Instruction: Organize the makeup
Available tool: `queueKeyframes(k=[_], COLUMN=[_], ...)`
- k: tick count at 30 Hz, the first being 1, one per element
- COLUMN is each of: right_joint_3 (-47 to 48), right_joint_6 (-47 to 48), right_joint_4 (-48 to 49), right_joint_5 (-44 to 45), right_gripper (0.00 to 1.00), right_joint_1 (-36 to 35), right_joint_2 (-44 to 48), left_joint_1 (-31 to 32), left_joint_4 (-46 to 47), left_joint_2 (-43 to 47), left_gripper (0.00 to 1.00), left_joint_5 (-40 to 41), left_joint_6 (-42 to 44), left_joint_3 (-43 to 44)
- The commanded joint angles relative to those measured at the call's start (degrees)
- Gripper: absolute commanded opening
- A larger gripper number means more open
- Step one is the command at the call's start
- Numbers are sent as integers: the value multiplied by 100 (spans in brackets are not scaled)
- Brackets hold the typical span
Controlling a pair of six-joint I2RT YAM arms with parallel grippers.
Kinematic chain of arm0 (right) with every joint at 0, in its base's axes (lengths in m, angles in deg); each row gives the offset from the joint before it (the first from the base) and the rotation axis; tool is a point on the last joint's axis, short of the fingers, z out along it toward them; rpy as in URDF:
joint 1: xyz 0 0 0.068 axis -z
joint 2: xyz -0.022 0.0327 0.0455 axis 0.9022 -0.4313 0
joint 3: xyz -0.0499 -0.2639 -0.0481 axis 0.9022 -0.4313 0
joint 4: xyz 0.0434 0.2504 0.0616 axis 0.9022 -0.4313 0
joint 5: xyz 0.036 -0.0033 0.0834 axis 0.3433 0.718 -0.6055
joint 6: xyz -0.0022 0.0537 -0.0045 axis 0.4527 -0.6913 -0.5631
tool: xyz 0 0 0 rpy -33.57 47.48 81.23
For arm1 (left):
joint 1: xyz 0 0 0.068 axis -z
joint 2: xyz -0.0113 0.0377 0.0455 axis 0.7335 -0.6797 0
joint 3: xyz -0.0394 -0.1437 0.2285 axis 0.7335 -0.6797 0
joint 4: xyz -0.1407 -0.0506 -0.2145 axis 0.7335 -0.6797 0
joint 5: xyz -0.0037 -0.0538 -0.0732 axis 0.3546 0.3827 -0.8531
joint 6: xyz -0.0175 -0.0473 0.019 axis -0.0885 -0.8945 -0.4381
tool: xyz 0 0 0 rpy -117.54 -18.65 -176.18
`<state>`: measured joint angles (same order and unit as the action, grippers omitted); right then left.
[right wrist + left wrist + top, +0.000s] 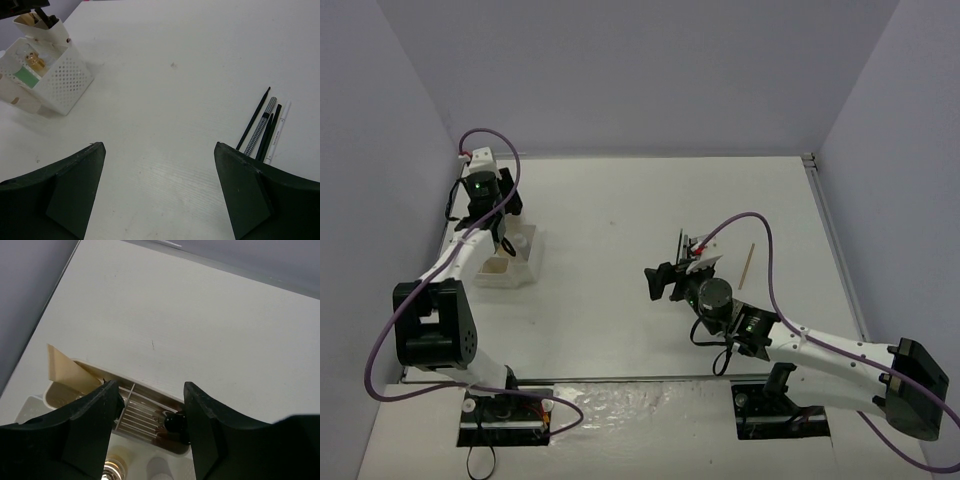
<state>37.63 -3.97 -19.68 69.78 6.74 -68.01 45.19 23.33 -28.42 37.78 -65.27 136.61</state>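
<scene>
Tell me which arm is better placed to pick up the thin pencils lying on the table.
The right. Its open right gripper hovers over the table with the pencils close beside its finger, while the left gripper is above the white tray, far from them.

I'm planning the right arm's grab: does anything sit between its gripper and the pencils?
Nothing visible. The right gripper is open; the pencils lie just ahead, near one finger.
</scene>
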Motion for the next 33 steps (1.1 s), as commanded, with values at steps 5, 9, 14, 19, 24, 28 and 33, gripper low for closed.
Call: queueKeyframes(k=[5, 9, 14, 19, 24, 28, 33], right_joint_3=[689, 950, 1051, 1226, 1548, 1955, 2481], right_joint_6=[-768, -1296, -1939, -2181, -2282, -2243, -2136], right_joint_4=[-1225, -1783, -2145, -2199, -2193, -2195, -2190], right_joint_5=[887, 1019, 786, 282, -1, 84, -31], right_gripper=[79, 73, 65, 54, 45, 41, 36], right_joint_1=[41, 77, 315, 659, 1007, 1163, 1555], right_joint_2=[-286, -655, -1162, -1770, -2438, -3090, -3731], left_joint_1=[127, 138, 138, 533, 1108, 1332, 1333], left_joint_4=[-1283, -2649, -3693, -4072, -4210, -4116, -3971], left_joint_2=[1305, 1851, 2774, 3726, 4325, 4598, 4768], left_gripper=[65, 75, 91, 94, 94, 94, 94], left_joint_5=[29, -314, -1089, -1970, -2166, -2098, -2090], left_joint_6=[-515, -700, -717, -701, -549, -459, -519], left_joint_3=[898, 1289, 1105, 59, -742, -1165, -1470])
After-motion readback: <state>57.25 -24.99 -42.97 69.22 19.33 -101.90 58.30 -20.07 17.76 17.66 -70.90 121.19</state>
